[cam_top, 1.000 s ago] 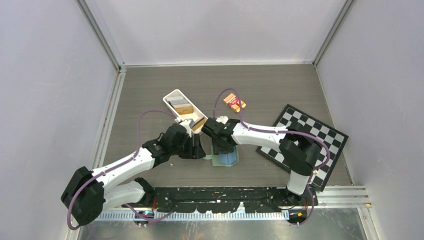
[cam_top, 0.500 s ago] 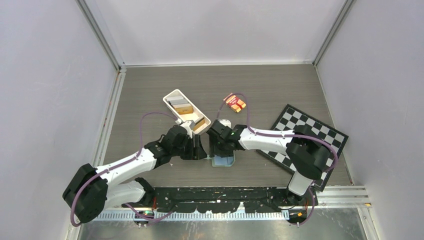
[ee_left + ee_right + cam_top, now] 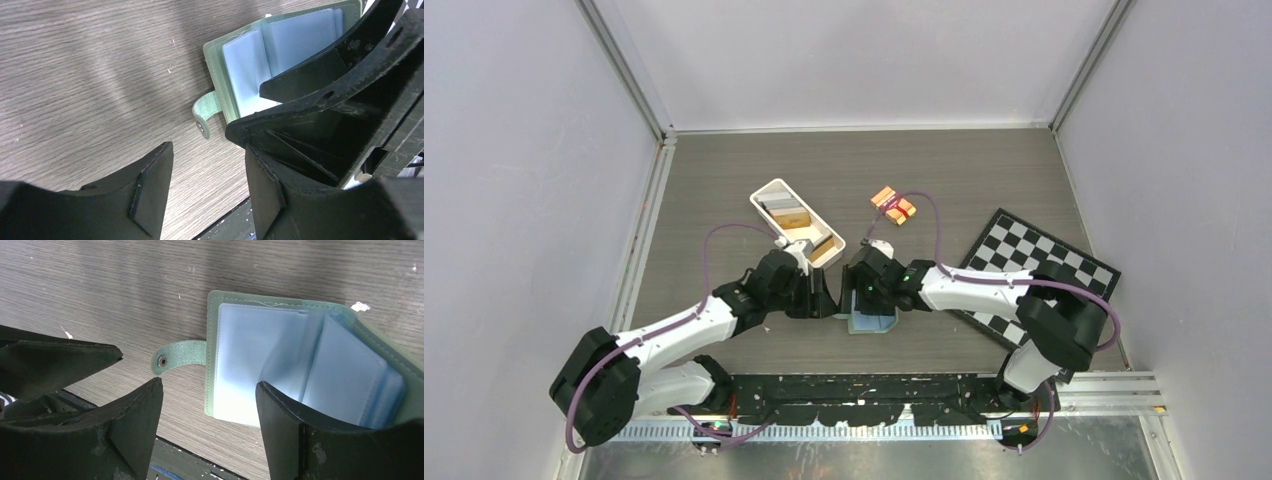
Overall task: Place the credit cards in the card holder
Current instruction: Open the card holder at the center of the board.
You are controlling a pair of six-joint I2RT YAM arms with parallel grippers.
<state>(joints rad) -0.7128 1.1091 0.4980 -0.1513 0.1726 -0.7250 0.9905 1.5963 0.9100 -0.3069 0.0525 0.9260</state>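
One change: right claw [image 3: 209, 390] opened wider.

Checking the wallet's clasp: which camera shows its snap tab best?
Right wrist: the clasp tab shows whole, snap visible, on the open card holder's edge. Left wrist shows it smaller; overhead, it's too small to tell.

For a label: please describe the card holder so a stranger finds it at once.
On the grey wood-grain table, look near the front edge, under the right gripper. The sage-green folding card holder lies open there; only it has pale blue pockets and a snap tab.
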